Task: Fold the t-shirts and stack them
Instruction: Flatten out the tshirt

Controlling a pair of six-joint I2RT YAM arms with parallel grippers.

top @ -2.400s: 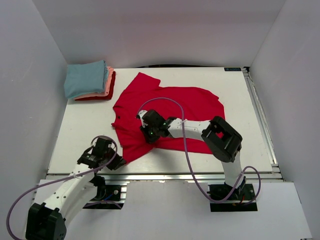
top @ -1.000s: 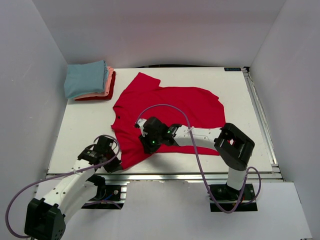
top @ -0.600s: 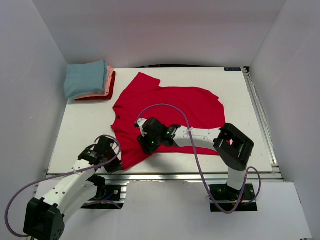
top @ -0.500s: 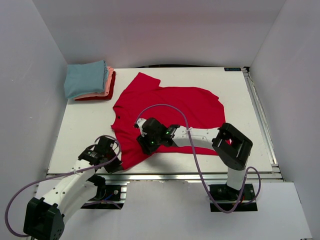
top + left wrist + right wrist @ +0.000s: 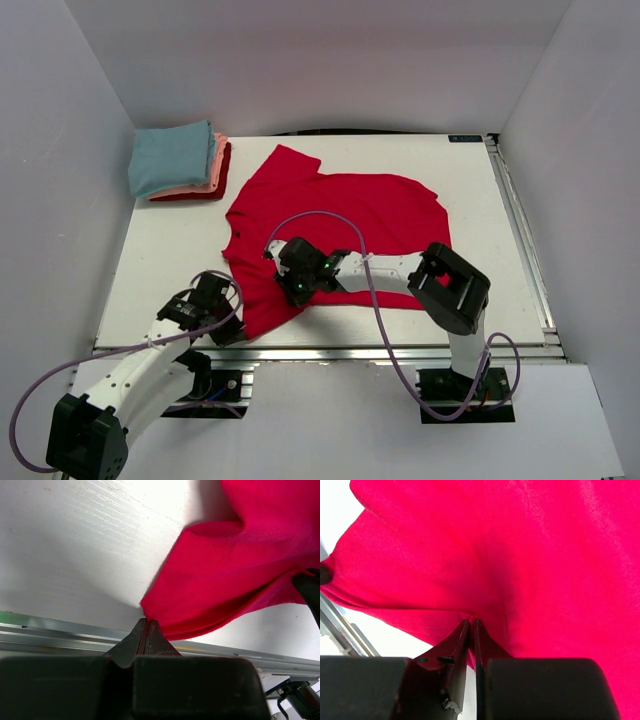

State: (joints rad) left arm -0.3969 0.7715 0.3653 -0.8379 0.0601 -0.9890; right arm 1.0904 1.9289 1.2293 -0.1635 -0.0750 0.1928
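Note:
A bright red t-shirt (image 5: 345, 215) lies spread across the middle of the table, its near-left corner drawn toward the front edge. My left gripper (image 5: 240, 328) is shut on that corner; the left wrist view shows the jaws (image 5: 146, 622) pressed together on the tip of the red cloth (image 5: 240, 565). A little to the right, my right gripper (image 5: 292, 292) sits on the shirt's near hem. There its jaws (image 5: 471, 622) pinch a small ridge of the red fabric (image 5: 530, 550). At the back left stands a stack of folded t-shirts: light blue (image 5: 170, 158) on top, salmon-pink (image 5: 217, 160) under it, red (image 5: 205, 192) at the bottom.
The white table (image 5: 160, 260) ends in a metal rail (image 5: 330, 352) along its near edge, close under both grippers and also seen in the left wrist view (image 5: 50, 632). White walls enclose the left, back and right sides.
The right gripper has shifted slightly toward the table's near edge and its jaws have closed on the cloth. The left gripper has closed on the corner and moved slightly.

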